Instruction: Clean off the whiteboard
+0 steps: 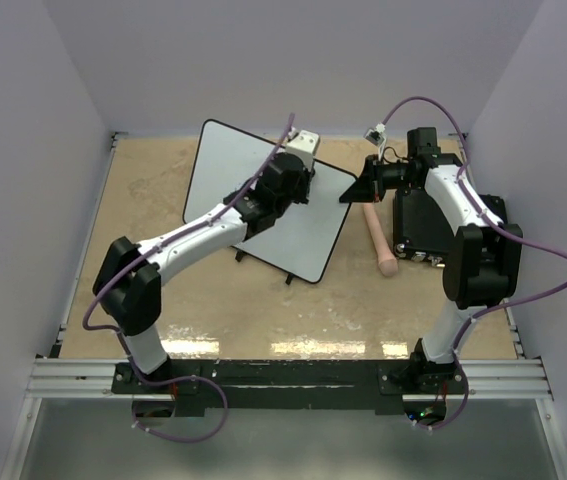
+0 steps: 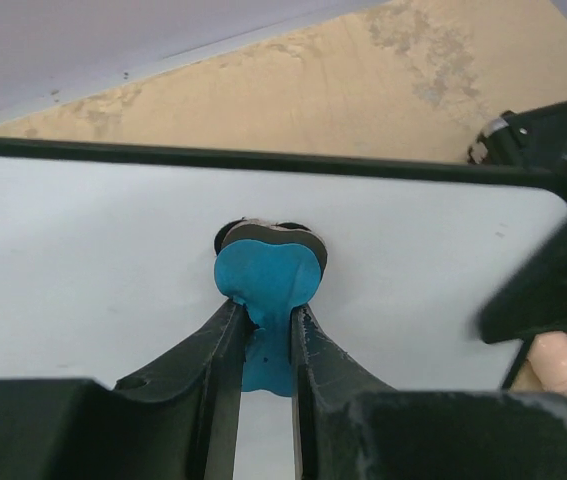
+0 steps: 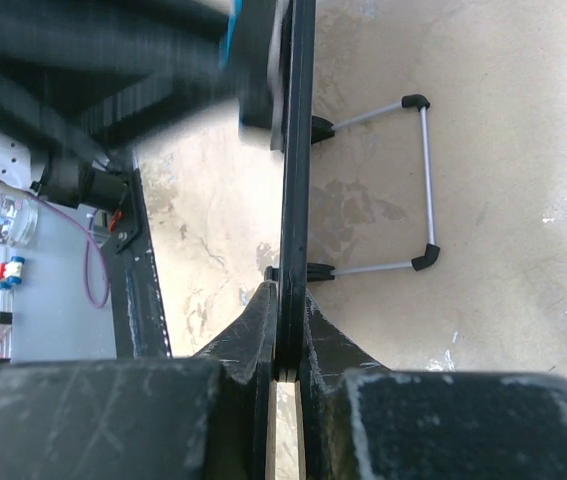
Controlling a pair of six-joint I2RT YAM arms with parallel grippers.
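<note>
The whiteboard [image 1: 233, 180] sits tilted on the tan table, and the part in view is free of writing. My left gripper [image 1: 293, 170] is over its far right part. In the left wrist view the left gripper [image 2: 263, 315] is shut on a blue eraser [image 2: 268, 275], whose dark pad presses on the whiteboard [image 2: 83, 260]. My right gripper [image 1: 355, 190] is shut on the board's right corner. In the right wrist view the right gripper [image 3: 291, 295] clamps the black rim [image 3: 298, 150], seen edge-on.
A beige cylindrical handle [image 1: 381, 240] lies just right of the board. A black box [image 1: 418, 220] stands under the right arm. The board's wire feet [image 3: 423, 180] rest on the table. Grey walls close in three sides.
</note>
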